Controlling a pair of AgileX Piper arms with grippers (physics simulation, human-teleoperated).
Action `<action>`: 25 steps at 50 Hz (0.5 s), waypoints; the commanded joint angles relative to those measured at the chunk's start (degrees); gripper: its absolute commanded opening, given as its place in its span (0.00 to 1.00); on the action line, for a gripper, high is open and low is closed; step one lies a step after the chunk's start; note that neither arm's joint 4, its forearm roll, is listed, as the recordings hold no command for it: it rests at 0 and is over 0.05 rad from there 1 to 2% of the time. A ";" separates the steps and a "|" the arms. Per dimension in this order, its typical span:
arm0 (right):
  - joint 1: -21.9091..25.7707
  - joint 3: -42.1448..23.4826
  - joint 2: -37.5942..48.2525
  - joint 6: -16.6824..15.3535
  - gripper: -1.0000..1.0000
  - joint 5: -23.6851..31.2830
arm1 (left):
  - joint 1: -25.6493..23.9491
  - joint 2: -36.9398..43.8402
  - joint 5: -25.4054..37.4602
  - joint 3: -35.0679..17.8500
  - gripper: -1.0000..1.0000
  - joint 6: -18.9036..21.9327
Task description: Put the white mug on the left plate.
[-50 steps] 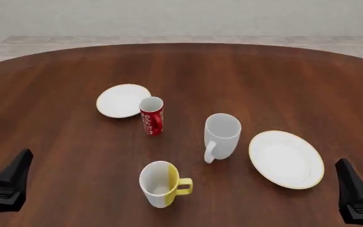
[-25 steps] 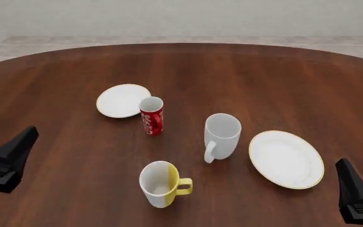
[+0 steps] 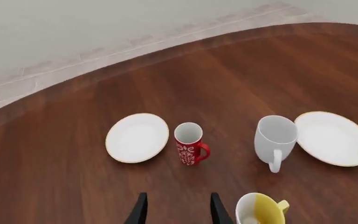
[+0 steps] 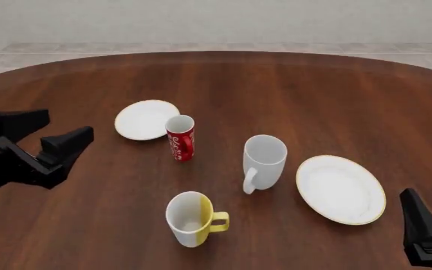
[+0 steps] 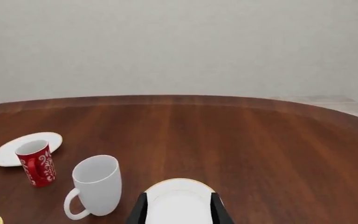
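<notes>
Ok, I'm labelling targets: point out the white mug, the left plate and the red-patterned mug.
white mug [image 4: 265, 160]: front view, outer wall of its body.
left plate [image 4: 142, 118]: front view, bare centre.
red-patterned mug [image 4: 180, 142]: front view, its patterned side.

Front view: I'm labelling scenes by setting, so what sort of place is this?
Likely a simulated dining room: a round wooden table set with mugs such as the white mug and a plate, on tiled floor.

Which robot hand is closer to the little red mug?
Left. The left gripper hovers off to the red mug's left, past the small plate. The right gripper sits far away at the table's near right.
</notes>
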 commanded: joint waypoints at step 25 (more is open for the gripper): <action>-0.07 -0.01 0.01 0.20 1.00 -0.14 | -12.61 20.65 3.55 -15.32 1.00 -0.09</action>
